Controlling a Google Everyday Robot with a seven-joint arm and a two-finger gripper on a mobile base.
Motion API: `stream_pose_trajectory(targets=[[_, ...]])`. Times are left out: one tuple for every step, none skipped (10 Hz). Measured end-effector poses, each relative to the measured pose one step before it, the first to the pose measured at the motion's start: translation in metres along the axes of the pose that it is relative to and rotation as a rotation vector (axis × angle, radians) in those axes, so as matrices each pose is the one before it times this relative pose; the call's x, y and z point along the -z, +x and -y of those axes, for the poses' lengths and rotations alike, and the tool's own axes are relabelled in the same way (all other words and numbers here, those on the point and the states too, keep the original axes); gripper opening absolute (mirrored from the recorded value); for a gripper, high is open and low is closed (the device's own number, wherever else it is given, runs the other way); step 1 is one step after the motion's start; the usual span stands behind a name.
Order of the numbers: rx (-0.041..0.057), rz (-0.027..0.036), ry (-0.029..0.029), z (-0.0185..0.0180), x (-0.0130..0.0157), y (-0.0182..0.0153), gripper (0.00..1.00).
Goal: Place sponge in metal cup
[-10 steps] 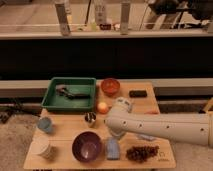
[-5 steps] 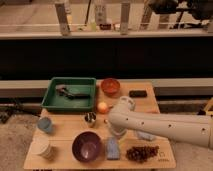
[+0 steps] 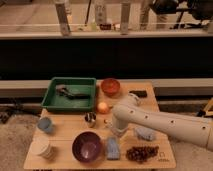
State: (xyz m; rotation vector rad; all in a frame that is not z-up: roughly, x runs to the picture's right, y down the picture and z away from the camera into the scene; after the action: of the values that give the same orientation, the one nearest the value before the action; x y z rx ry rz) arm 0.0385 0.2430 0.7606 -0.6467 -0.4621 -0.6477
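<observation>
I keep gripper [image 3: 115,132] just above sponge [image 3: 113,148], likely for pickup (metal cup [image 3: 90,119] stands near); grip state I cannot tell.

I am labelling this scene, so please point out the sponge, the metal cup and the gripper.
sponge [image 3: 112,148]: camera view, middle of its top face.
metal cup [image 3: 90,119]: camera view, on its side wall.
gripper [image 3: 113,132]: camera view, its lower end, just behind the sponge.
</observation>
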Motion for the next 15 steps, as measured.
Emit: stream_pose_trajectory(targets=[[0.02812, -0.00506, -0.01578, 0.00241, -0.00444, -0.00495, 0.8], [0.01521, 0.00036, -0.01337, -0.00019, -0.00416, -0.00171, 0.8], [0.00954, 0.00389, -0.01087, -0.00052, -0.00385, -0.00077, 0.8], [0.00989, 0.00567, -0.01236, -0.00001, -0.00498, -0.00128, 0.8], [0.00433, 0.00448, -0.00694, -0.00056, -0.00323, -0.0003, 0.8], [0.00188, 0.00845, -0.00577, -0.00196, -0.00389, 0.00016, 0.8], [-0.00059, 0.00675, -0.00152, -0.00181, -0.00209, 0.00013, 0.8], [-0.00186, 0.00622, -0.00013, -0.00299, -0.00223, 0.00078, 0.8], [-0.003, 0.00508, 0.00381, -0.00212, -0.00205, 0.00076, 0.8], [-0.01166, 0.00545, 0.00568, -0.00608, -0.00283, 0.00348, 0.8], [-0.00335, 0.00237, 0.00378, -0.00239, -0.00207, 0.00119, 0.8], [-0.00302, 0.00551, 0.00416, -0.00448, -0.00291, 0.00259, 0.8], [-0.00051, 0.004, 0.00356, -0.00163, -0.00122, 0.00134, 0.8], [0.00377, 0.00303, 0.0009, -0.00097, -0.00119, 0.00055, 0.8], [0.00649, 0.0048, -0.00099, 0.00053, -0.00182, -0.0009, 0.8]])
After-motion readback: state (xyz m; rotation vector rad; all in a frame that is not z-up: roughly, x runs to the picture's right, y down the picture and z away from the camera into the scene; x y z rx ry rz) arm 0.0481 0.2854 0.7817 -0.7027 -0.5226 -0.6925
